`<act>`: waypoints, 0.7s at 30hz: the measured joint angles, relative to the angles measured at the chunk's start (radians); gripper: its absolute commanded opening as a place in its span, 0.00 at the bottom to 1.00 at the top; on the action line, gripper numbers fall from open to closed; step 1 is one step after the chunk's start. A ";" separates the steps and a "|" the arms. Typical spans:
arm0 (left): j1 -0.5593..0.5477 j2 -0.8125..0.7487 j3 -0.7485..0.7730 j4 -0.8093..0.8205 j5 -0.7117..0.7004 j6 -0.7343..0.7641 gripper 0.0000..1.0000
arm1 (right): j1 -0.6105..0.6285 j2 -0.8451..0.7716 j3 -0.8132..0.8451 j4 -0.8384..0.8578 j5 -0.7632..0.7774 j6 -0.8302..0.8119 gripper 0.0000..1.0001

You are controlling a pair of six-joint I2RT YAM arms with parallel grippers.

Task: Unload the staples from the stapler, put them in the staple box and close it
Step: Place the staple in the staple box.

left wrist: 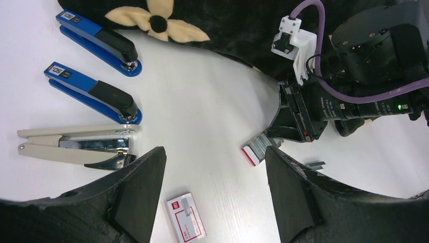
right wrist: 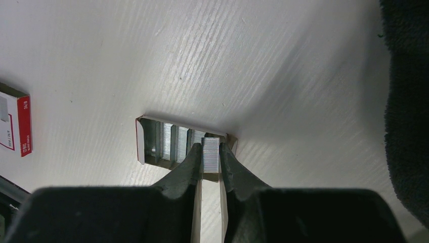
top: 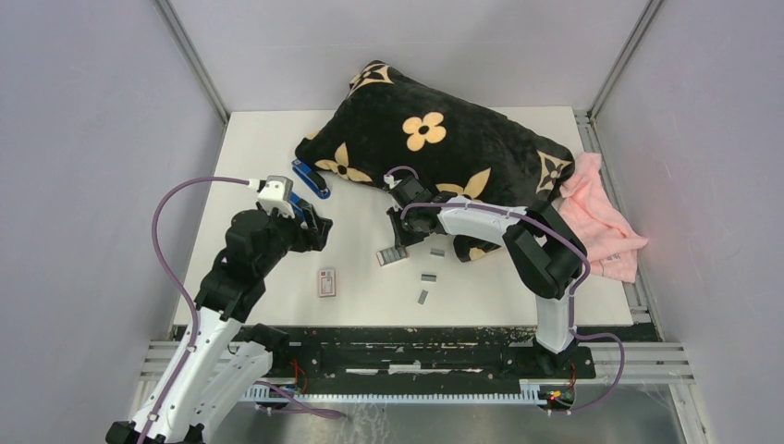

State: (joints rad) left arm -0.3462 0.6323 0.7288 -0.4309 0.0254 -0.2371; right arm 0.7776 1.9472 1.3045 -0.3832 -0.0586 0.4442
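**Nearest.** On the white table (top: 259, 148) we list loose staples (top: 429, 277). They are short grey strips lying apart from one another, and we judge them already unloaded and set aside. To their left lies a closed white-and-red box (top: 326, 281), flat and untouched.

**Just beyond.** An open box tray (right wrist: 147, 142) is part-filled with silvery strips. The right gripper (right wrist: 211, 152) sits over its right end, fingers clamped on a single staple strip (right wrist: 211, 144) pinched edge-up. We judge the tight pinch suits so thin a piece. We cannot tell whether the strip is going into the tray or coming out.

**Left of that.** The left gripper (left wrist: 215, 154) has its fingers wide apart and holds nothing. It hovers over bare table, apparently standing by.

**Farther, beside it.** A cream stapler (left wrist: 76, 144) lies shut on its side, with the side of its metal channel showing. We cannot tell whether any staples remain inside. Beyond it are two blue staplers (left wrist: 96, 43), both shut and lying parallel.

**Farthest.** A black flowered pillow (top: 434, 139) lies at the back, with a pink cloth (top: 601, 217) at its right.
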 measured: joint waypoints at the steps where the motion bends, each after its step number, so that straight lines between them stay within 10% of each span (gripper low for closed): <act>1: 0.000 0.000 0.000 0.000 0.000 0.000 0.79 | 0.000 0.000 0.000 0.000 0.000 0.000 0.18; 21: 0.003 0.000 0.000 0.000 0.000 0.000 0.79 | 0.000 0.000 0.000 -0.009 -0.001 -0.004 0.21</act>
State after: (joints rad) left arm -0.3431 0.6323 0.7288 -0.4305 0.0254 -0.2371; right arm 0.7776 1.9472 1.3045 -0.3923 -0.0593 0.4400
